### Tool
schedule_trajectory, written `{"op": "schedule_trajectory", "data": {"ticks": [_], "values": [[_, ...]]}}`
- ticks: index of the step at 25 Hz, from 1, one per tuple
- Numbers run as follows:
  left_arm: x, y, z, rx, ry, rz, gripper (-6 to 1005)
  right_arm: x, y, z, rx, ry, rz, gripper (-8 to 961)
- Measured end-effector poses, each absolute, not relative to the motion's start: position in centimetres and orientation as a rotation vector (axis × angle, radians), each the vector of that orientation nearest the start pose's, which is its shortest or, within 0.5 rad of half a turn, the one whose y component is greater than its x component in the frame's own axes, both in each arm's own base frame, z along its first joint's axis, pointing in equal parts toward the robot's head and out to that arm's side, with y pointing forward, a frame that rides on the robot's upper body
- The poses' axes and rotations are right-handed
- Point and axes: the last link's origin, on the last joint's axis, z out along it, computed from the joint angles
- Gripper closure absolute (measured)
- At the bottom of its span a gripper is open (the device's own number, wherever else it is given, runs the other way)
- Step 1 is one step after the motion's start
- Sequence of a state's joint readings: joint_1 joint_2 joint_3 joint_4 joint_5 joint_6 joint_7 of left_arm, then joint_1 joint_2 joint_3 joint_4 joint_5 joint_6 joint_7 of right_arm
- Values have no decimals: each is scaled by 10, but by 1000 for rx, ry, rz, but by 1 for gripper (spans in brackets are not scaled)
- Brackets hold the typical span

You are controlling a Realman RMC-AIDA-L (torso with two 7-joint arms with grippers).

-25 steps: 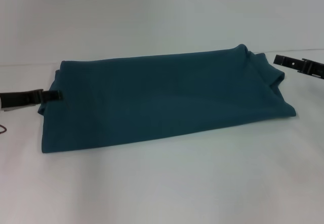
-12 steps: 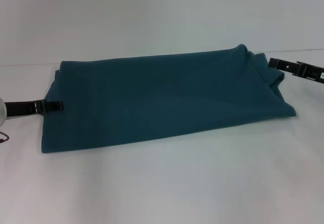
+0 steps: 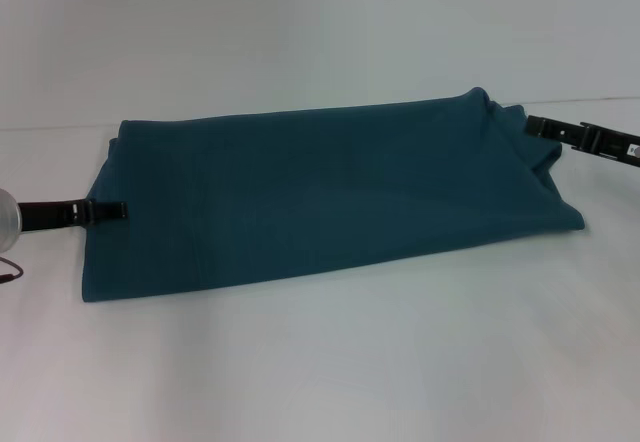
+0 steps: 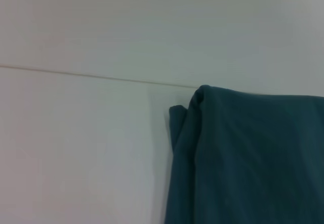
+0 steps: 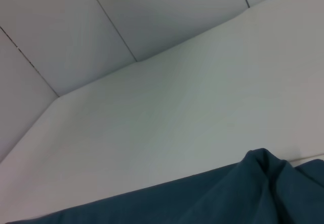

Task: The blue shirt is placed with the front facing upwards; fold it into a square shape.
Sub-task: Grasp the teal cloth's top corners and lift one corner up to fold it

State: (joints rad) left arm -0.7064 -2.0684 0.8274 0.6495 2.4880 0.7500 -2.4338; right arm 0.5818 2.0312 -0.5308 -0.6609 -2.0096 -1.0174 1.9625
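Both closing in: left gripper now touching blue shirt's left end, right gripper hovering above its right end; finger state unclear; next fold imminent.

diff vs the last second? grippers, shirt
Left gripper lowered at the blue shirt's left edge. Right gripper crept inward to the shirt's right end. No visible grasp or release. Shirt unchanged: a long folded band on the table.
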Motion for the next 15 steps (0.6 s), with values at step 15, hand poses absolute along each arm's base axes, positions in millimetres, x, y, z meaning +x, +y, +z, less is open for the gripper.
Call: {"op": "schedule_trajectory", "data": {"ticks": [15], "values": [[-294, 436, 14, -1911, -1374, -181, 118, 317, 404, 60, -1905, 1340, 684, 138]]}}
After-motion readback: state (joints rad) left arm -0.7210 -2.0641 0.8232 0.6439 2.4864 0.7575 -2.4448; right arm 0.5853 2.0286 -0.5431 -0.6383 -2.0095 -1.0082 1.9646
